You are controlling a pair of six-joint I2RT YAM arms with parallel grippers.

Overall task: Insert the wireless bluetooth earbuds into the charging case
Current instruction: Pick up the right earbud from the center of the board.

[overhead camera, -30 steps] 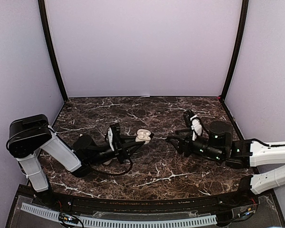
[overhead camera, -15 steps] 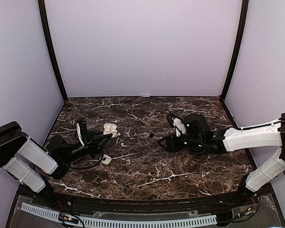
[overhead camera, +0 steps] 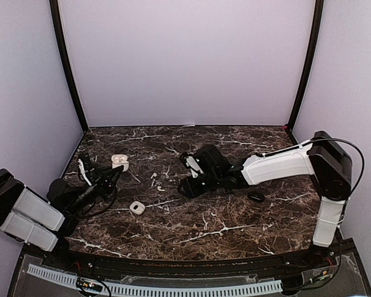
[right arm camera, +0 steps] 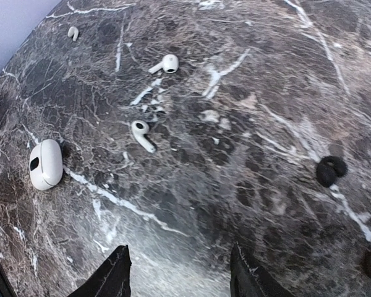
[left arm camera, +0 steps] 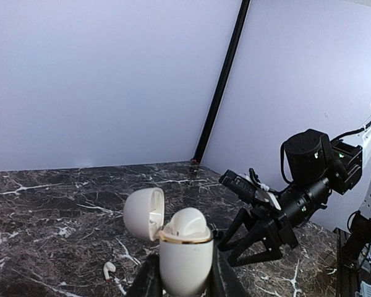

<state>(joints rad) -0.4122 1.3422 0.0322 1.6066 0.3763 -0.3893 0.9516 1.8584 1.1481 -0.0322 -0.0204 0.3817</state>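
left end effector clamped on open charging case; right end effector apart, over white earbuds

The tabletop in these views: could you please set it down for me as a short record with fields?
left tool: shut on the open white case, which stands upright with its lid hinged back
right tool: open, empty, low over the marble table
closed white case: lying on the table, clear of both tools
white earbuds: three, loose on the table, at least one more in the open case
black earbud: loose on the table, apart from the white ones
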